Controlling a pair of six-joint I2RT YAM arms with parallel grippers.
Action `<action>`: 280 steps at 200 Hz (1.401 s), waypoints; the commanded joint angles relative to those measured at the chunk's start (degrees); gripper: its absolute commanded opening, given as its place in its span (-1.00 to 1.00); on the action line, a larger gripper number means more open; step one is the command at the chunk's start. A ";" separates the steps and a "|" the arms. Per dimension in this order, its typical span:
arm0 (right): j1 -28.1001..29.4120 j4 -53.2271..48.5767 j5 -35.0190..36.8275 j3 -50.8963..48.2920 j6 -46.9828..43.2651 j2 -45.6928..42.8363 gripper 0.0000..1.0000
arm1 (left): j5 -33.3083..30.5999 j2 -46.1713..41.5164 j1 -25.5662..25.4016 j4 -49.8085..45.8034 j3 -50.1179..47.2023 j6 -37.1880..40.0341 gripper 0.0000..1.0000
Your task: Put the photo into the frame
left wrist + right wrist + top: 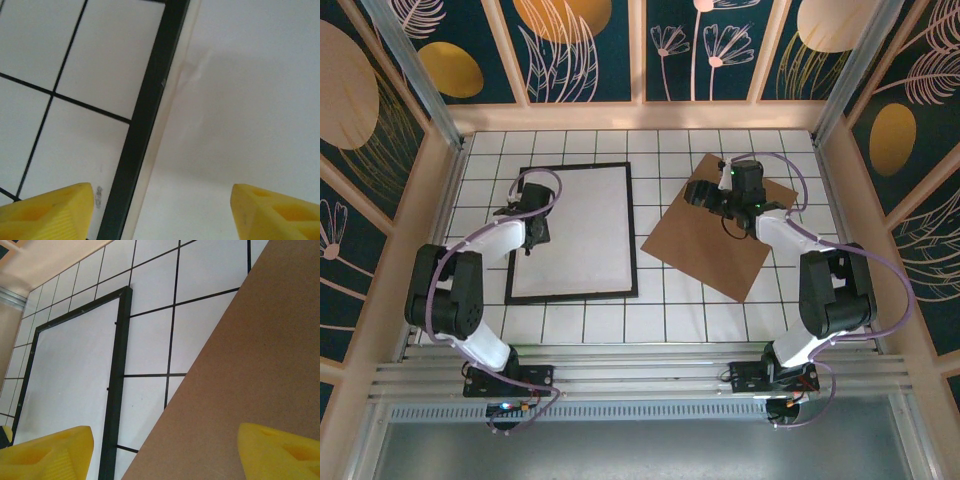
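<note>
The black frame (632, 230) lies flat on the left of the tiled table, and a plain white sheet (582, 230) fills its opening. The photo is hidden: no blue print shows. My left gripper (532, 236) hovers over the frame's left edge. In the left wrist view its yellow fingers (55, 210) stand wide apart, open, straddling the frame rail (145, 130) and the faintly creased white sheet (240, 100), gripping nothing. My right gripper (700, 195) is open above the brown backing board (710, 245), holding nothing.
The brown board (250, 365) lies at an angle right of the frame (117, 390), with a strip of bare tiles between them. Raised walls close the table on three sides. Both arm bases sit at the near edge.
</note>
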 commanded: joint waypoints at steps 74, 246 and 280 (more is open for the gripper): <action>-4.76 -5.55 11.38 -1.05 -3.19 0.22 0.67 | 25.36 -8.57 -5.58 19.61 -1.82 -8.51 0.57; -20.97 -7.63 18.82 -10.71 1.97 0.22 0.77 | 29.62 36.95 -28.64 9.99 43.57 -0.51 0.64; -21.85 -7.86 17.06 -10.76 2.35 1.23 0.74 | 30.84 40.57 -28.77 8.51 46.96 -0.08 0.63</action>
